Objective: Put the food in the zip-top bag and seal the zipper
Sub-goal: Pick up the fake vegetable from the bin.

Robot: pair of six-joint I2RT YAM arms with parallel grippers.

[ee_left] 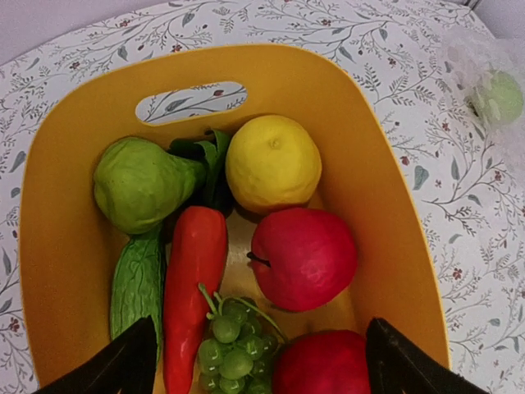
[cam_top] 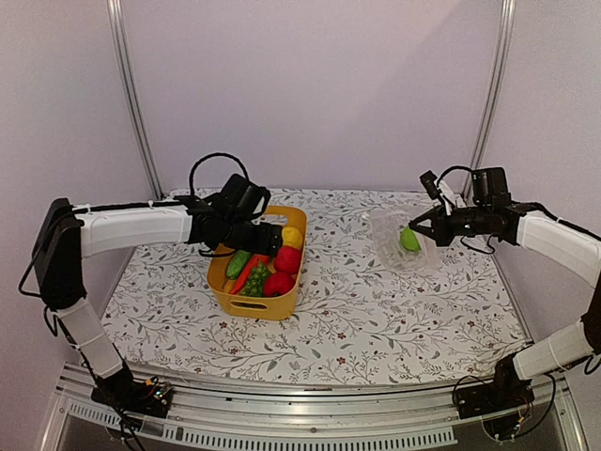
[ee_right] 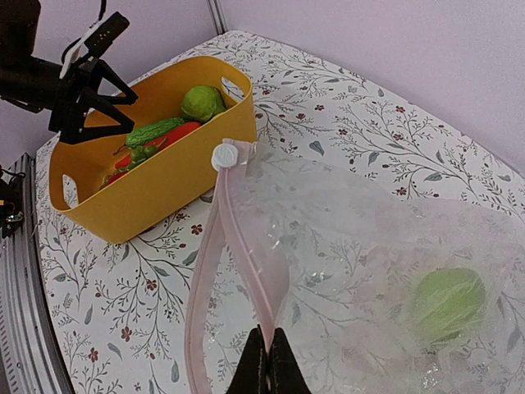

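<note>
Yellow tub (ee_left: pixel 57 246) sits straight under my left gripper (ee_left: pixel 261 361), jaws spread wide and empty, the food (ee_left: pixel 302 256) just below them. The zip-top bag (ee_right: pixel 369 246) hangs well right (one green piece (ee_right: pixel 447 302) inside), my right gripper (ee_right: pixel 269 365) pinching its zipper (ee_right: pixel 250 254).

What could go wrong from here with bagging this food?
1. The open left tool hangs over the yellow plastic tub, where the round red toy apple lies crowded beside the green toy grapes; a grab may catch both or slip.
2. The right tool pinches one spot on the pale pink zipper strip of the clear plastic bag, so its mouth looks narrow; a dropped piece might miss.
</note>
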